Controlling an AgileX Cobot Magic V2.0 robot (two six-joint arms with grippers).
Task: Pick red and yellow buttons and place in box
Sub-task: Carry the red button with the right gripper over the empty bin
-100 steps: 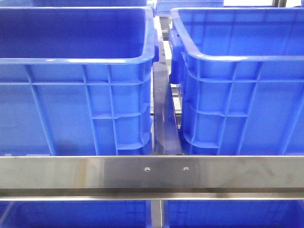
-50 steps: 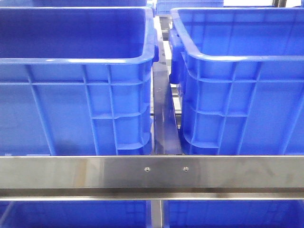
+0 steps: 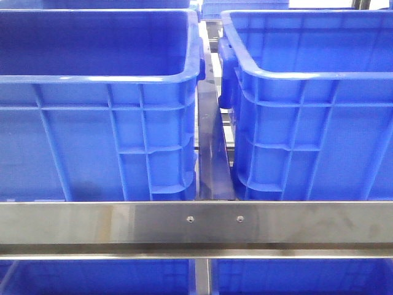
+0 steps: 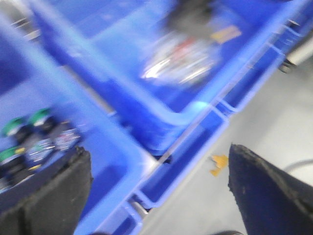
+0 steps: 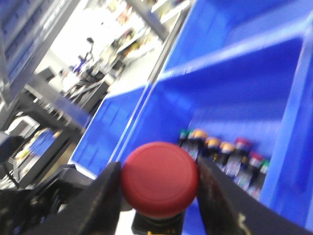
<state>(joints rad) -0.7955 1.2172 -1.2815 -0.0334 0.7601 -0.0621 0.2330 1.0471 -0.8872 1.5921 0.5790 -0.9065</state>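
In the right wrist view my right gripper (image 5: 159, 188) is shut on a big round red button (image 5: 160, 178), its black base showing below the cap. Behind it a blue crate (image 5: 230, 83) holds a row of small buttons (image 5: 222, 152) with orange-yellow, red and green caps. In the blurred left wrist view my left gripper (image 4: 159, 191) is open and empty above the rim of a blue crate (image 4: 146, 117). Green-capped buttons (image 4: 29, 122) lie in a crate by one finger. The front view shows two deep blue crates, left (image 3: 98, 110) and right (image 3: 313, 110), and no gripper.
A steel rail (image 3: 196, 224) runs across the front of the shelf, with more blue crates below it. A dark divider (image 3: 212, 153) sits between the two crates. A crate in the left wrist view holds a clear plastic bag with something reddish in it. Grey floor (image 4: 274, 127) lies beside the rack.
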